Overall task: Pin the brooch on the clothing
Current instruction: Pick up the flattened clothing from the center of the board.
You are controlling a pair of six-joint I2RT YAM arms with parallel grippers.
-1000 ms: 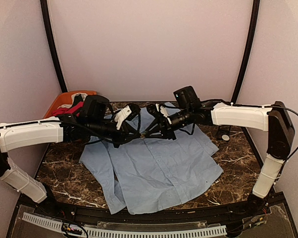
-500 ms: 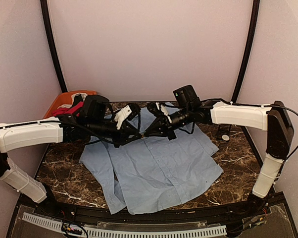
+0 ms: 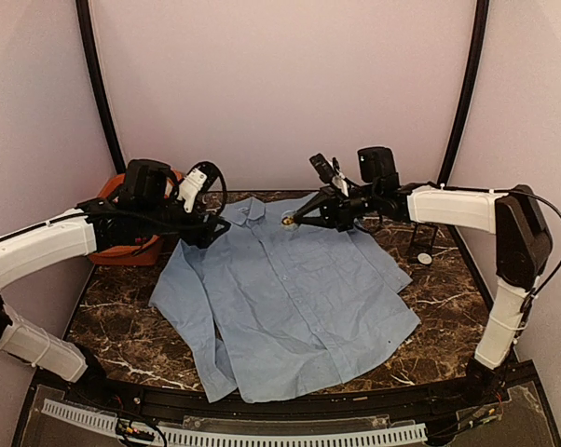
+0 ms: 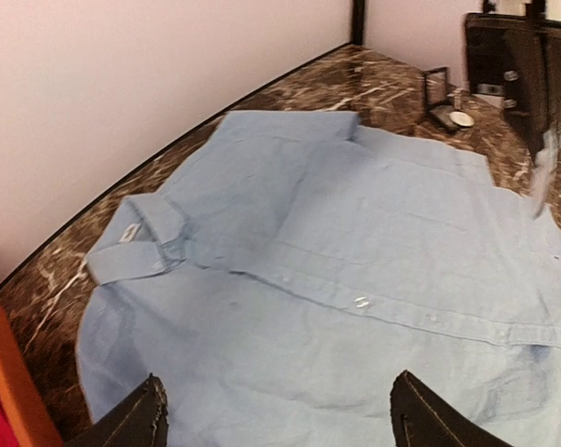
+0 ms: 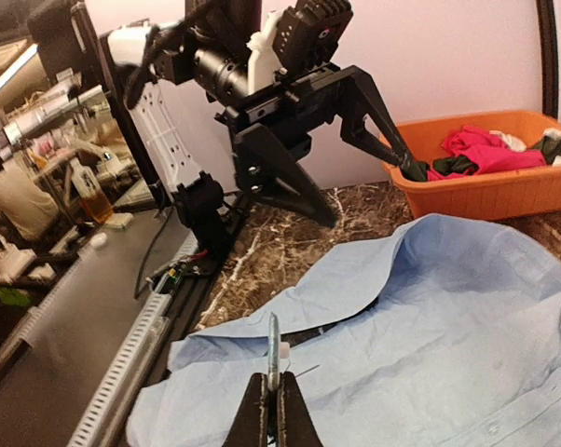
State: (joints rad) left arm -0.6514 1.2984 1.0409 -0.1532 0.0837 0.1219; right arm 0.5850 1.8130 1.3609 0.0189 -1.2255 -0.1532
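The clothing, a light blue button-up shirt (image 3: 290,307), lies spread flat on the marble table, collar at the back (image 4: 355,233) (image 5: 467,317). My right gripper (image 3: 294,221) is shut on the brooch (image 3: 287,222), a small gold disc held high above the shirt's upper chest. In the right wrist view the brooch (image 5: 274,346) stands edge-on between the shut fingertips of the right gripper (image 5: 272,380), a thin pin sticking out to its right. My left gripper (image 3: 209,229) hangs open and empty over the shirt's left shoulder (image 4: 276,382), also seen as the left gripper (image 5: 374,197).
An orange basket (image 3: 113,251) holding red, black and white garments stands at the back left (image 5: 504,191). A small white round object (image 3: 425,258) and a black stand sit on the table at the right. Dark marble shows around the shirt.
The two grippers were together over the shirt's upper middle. The left one has opened and pulled back left toward the basket. The right one has shifted back and right with the brooch.
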